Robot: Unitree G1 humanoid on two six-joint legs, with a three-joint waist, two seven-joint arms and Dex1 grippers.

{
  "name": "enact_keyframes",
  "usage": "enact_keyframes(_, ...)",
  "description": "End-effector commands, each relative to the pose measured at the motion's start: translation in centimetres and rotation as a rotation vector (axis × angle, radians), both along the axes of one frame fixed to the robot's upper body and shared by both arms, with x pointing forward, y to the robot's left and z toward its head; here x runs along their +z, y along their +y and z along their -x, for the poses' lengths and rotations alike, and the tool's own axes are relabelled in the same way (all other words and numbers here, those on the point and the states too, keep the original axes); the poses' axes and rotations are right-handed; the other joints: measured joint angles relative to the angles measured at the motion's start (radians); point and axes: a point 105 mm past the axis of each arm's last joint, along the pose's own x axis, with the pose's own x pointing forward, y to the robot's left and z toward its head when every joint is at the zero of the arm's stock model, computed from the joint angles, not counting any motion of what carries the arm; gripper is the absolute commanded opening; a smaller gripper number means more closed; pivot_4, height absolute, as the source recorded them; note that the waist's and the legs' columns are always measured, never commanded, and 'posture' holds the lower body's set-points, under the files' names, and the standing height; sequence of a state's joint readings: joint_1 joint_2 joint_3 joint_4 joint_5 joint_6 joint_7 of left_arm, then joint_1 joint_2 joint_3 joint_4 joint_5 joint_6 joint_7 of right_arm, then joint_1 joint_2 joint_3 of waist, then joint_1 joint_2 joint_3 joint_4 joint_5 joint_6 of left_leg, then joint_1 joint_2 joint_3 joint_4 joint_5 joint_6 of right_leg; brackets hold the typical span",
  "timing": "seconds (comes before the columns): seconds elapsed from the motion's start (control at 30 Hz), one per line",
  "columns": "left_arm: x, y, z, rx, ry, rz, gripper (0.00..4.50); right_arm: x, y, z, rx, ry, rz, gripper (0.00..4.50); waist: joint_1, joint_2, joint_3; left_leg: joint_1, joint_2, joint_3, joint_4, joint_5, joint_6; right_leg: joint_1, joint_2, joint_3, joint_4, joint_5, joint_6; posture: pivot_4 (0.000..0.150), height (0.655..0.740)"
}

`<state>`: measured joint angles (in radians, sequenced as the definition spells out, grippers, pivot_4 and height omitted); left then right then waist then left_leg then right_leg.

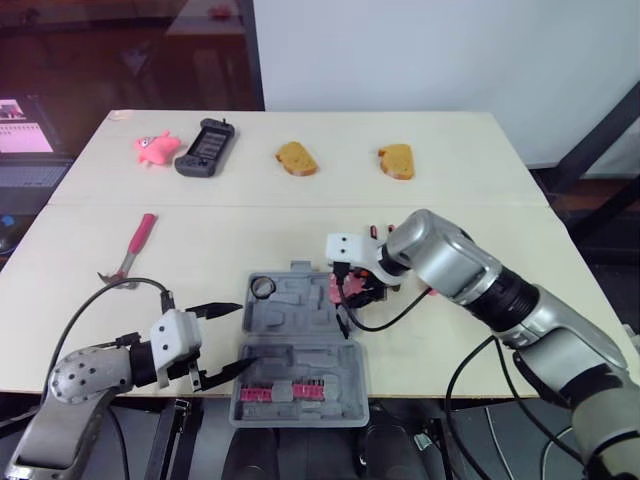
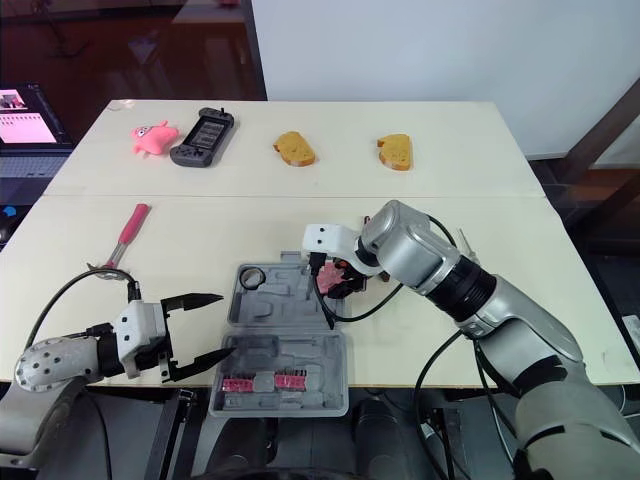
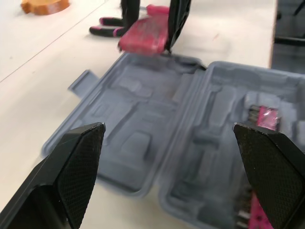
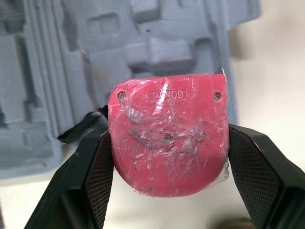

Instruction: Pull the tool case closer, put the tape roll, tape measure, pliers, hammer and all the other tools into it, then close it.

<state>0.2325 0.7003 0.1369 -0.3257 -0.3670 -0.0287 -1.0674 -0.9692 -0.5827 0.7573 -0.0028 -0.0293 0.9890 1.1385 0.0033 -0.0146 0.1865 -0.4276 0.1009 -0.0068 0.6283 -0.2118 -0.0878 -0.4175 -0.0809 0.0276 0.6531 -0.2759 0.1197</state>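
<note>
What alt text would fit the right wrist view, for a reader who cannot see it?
The right gripper is shut on a red tape measure, its two black fingers pressing on both sides. Behind it lies the open grey case with empty moulded slots, and pale table beside the case.

Bright even light; soft shadows on table (image 1: 450, 190); left wrist view blurred over tool case (image 3: 157, 143).

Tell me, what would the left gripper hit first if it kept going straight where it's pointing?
Probably the open tool case: the left gripper, fingers spread, points at its near side, though how high it hangs is hard to judge.
</note>
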Motion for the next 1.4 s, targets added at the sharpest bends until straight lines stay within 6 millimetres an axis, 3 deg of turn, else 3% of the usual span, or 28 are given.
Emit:
enact_keyframes(0.03, 1.3, 0.2, 0.4, -0.019, -0.033, 0.013, 4.5, 0.3, 0.7, -0.7, 0.009, -0.045, 0.006, 3.01, -0.002, 0.0, 0.0, 0.0, 0.0, 0.0, 0.0, 0.0, 0.0, 0.0, 0.0, 0.0, 0.0, 0.0, 0.0, 0.15, 0.7207)
enact_keyframes(0.2, 1.0, -0.1, 0.8, -0.032, -0.028, 0.006, 4.5, -0.7, 1.8, -1.0, 0.049, -0.044, 0.003, 3.01, -0.016, 0.0, 0.0, 0.0, 0.0, 0.0, 0.0, 0.0, 0.0, 0.0, 0.0, 0.0, 0.0, 0.0, 0.001, 0.15, 0.7207)
enact_keyframes(0.6, 1.5, 0.0, 0.6, -0.042, -0.032, -0.001, 4.5, -1.6, 2.1, -3.3, 0.107, -0.114, 0.05, 3.01, -0.018, 0.0, 0.0, 0.0, 0.0, 0.0, -0.001, 0.0, 0.0, -0.001, 0.0, 0.0, 0.001, 0.001, 0.001, 0.15, 0.7207)
enact_keyframes(1.07, 1.4, -0.2, 0.3, -0.043, -0.024, 0.0, 4.5, -1.3, 2.6, -3.4, 0.146, -0.132, 0.034, 3.01, -0.018, 0.0, 0.0, 0.0, 0.0, 0.0, -0.001, 0.0, 0.0, -0.001, 0.0, 0.0, 0.001, 0.001, 0.001, 0.15, 0.7207)
enact_keyframes(1.17, 1.4, -0.3, 0.3, -0.046, -0.022, 0.0, 4.5, -0.7, 2.5, -3.6, 0.136, -0.144, 0.031, 4.37, -0.018, 0.0, 0.0, 0.0, 0.0, 0.0, -0.001, 0.0, 0.0, -0.001, 0.0, 0.0, 0.001, 0.001, 0.001, 0.15, 0.7207)
enact_keyframes(1.4, 1.3, -0.3, 0.2, -0.051, -0.015, -0.001, 4.5, 1.2, 2.3, -2.3, 0.188, -0.164, -0.008, 4.45, -0.016, 0.001, 0.0, 0.0, 0.0, 0.0, -0.001, 0.0, 0.0, -0.001, 0.0, 0.0, 0.001, 0.001, 0.001, 0.15, 0.7207)
